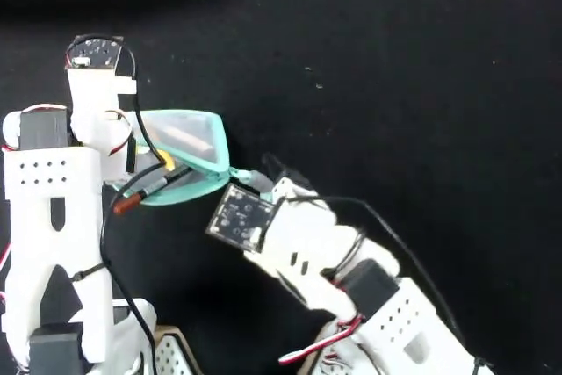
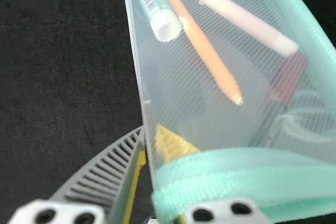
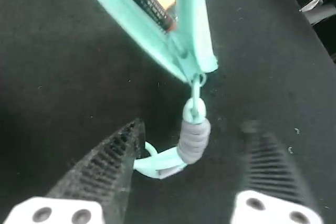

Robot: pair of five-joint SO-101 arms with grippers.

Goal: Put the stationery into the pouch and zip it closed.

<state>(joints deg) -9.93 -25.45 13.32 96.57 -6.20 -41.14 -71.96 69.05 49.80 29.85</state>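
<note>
While agape, right tool (astride pull)

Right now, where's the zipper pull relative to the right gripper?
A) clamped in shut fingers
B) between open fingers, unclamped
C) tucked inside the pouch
B: the right gripper stands open, and the zipper pull trails from the pouch corner into the gap between its fingers.

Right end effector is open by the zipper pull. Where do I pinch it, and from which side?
Pinch the grey ribbed bead on the zipper pull, just past the slider. It lies between the open fingers of the right end effector, trailing off the pouch corner, so approach from that end and close across the bead; the cord loop may slip.
</note>
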